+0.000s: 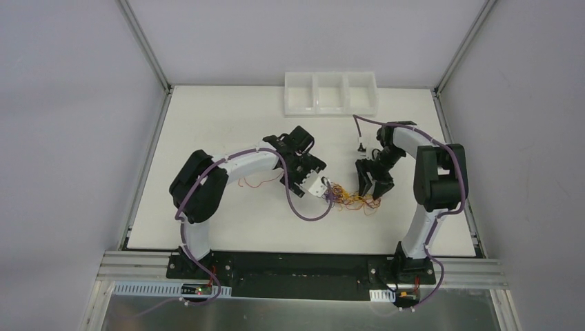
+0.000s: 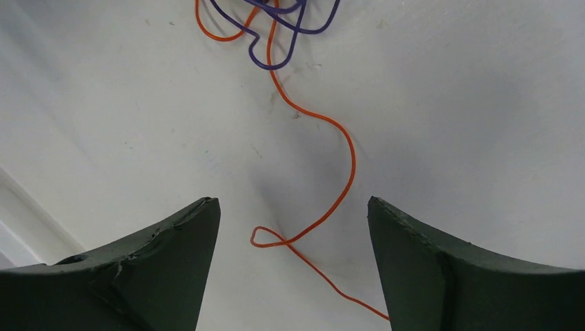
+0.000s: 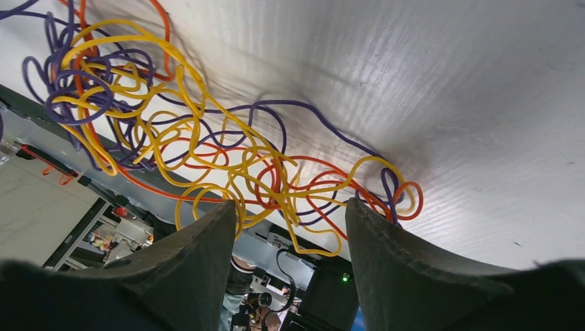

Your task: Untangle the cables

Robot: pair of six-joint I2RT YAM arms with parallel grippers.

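A tangle of yellow, purple and orange cables (image 1: pixel 353 198) lies on the white table between my two grippers. My left gripper (image 1: pixel 323 189) is at its left edge and stands open. In the left wrist view a single orange cable (image 2: pixel 348 155) runs down from the purple loops (image 2: pixel 279 31) and forms a small loop between the left gripper's (image 2: pixel 293 207) fingers, touching neither. My right gripper (image 1: pixel 370 185) stands over the tangle's right side with its jaws apart. In the right wrist view yellow cable strands (image 3: pixel 207 131) hang between the right gripper's (image 3: pixel 290 207) fingertips, not pinched.
A white tray with three compartments (image 1: pixel 331 109) stands at the back of the table. A loose reddish cable (image 1: pixel 252 183) lies beside the left arm's forearm. The table's front edge and the arm bases are close in front of the tangle.
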